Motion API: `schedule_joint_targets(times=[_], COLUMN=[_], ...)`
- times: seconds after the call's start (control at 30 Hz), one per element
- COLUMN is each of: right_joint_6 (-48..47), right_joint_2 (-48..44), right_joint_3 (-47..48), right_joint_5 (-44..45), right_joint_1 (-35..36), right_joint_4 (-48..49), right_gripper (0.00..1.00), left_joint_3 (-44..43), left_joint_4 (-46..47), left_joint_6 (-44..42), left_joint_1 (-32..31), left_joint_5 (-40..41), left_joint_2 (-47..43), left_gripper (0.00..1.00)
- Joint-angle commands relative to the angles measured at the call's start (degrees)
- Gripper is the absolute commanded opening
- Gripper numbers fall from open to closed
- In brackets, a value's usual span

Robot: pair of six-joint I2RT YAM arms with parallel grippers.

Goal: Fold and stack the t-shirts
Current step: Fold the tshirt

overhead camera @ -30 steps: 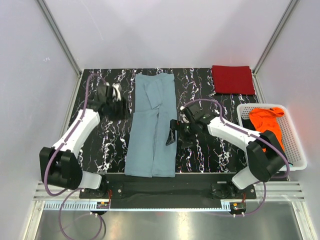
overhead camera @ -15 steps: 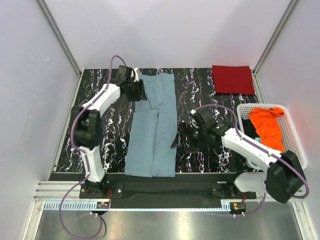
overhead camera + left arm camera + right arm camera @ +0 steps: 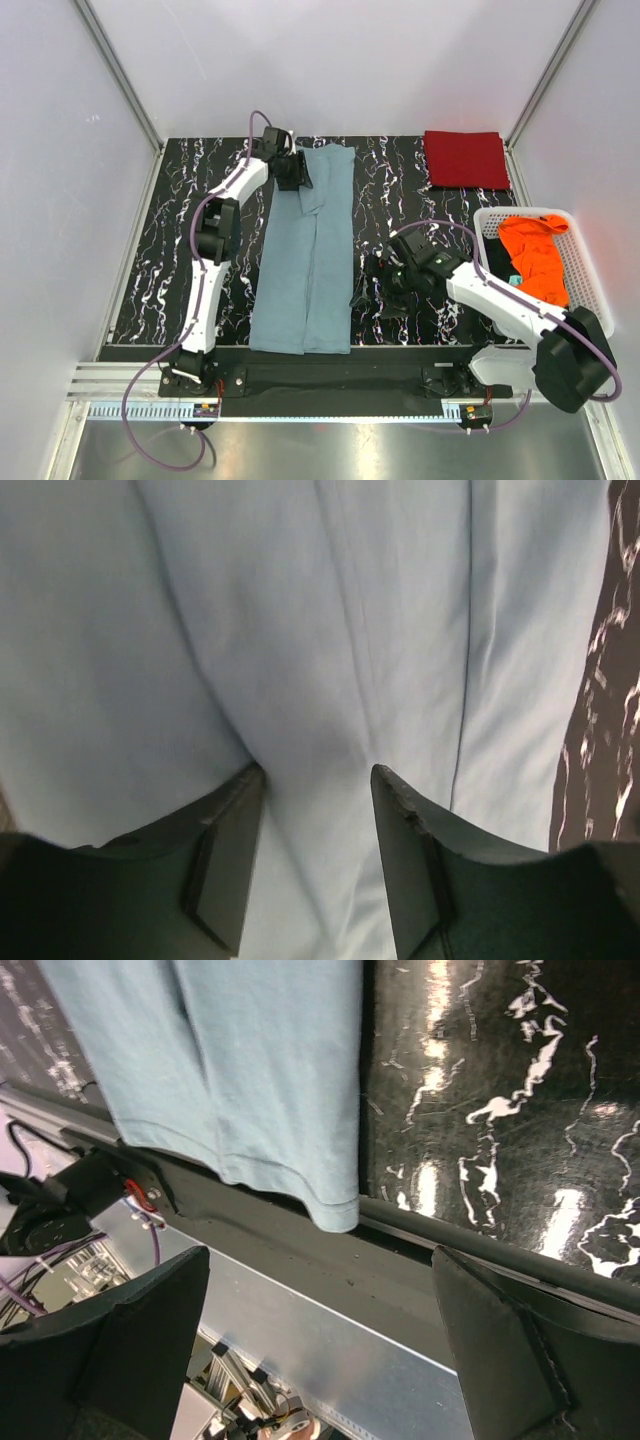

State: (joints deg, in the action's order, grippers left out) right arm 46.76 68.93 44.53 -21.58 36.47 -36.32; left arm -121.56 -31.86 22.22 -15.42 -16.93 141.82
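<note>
A grey-blue t-shirt [image 3: 305, 260] lies folded lengthwise into a long strip down the middle of the table. My left gripper [image 3: 296, 172] is at its far end. In the left wrist view its jaws stand partly open, and the left gripper [image 3: 315, 770] presses its tips down on the grey-blue cloth [image 3: 330, 610]. My right gripper [image 3: 366, 292] hovers wide open just right of the strip's near half. In the right wrist view the right gripper [image 3: 320, 1255] holds nothing, and the shirt's hem [image 3: 260, 1070] hangs over the table's front edge. A dark red t-shirt [image 3: 465, 158] lies folded at the far right. An orange t-shirt [image 3: 530, 252] is in the basket.
A white slatted basket [image 3: 590, 290] stands at the right edge of the black marbled table [image 3: 410, 190]. Grey walls and metal posts close in the far side and both flanks. A black front rail [image 3: 480, 1250] runs along the near edge.
My left arm swung from the table's left side across to the shirt's far end, its jaws narrowing a little. The right gripper drifted nearer and slightly right, still wide open.
</note>
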Motion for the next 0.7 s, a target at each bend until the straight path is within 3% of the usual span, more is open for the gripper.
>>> schedule_joint_targets(times=[0.0, 0.1, 0.2, 0.43, 0.53, 0.67], right_joint_6=[-1.06, -2.02, -3.17, -5.28, -5.81, -4.41], right_joint_2=[2.96, 5.42, 7.10, 10.00, 10.88, 10.70], right_joint_3=[1.78, 2.57, 3.36, 5.04, 3.72, -0.93], right_joint_5=[1.19, 0.49, 0.14, -2.49, -3.99, -6.27], right_joint_1=[-0.61, -0.61, -0.70, -0.70, -0.78, -0.78], right_joint_4=[-0.42, -0.42, -0.42, 0.80, 2.20, 6.42], right_gripper=[1.00, 1.00, 1.00, 0.99, 0.93, 0.88], left_joint_3=[-7.10, -10.80, -8.53, 6.84, 15.62, 32.85], left_joint_4=[1.01, 1.09, 1.09, -2.58, -5.40, -8.21], left_joint_6=[2.39, 4.06, 3.45, -3.14, -6.65, -10.96], left_joint_1=[-0.05, 0.83, 1.01, 1.01, 1.09, 1.01], left_joint_5=[-2.14, -3.46, -4.08, -2.15, 0.40, 4.00], left_joint_2=[6.52, 8.30, 5.59, -16.02, -28.40, -46.49], left_gripper=[0.53, 0.53, 0.54, 0.58, 0.58, 0.59])
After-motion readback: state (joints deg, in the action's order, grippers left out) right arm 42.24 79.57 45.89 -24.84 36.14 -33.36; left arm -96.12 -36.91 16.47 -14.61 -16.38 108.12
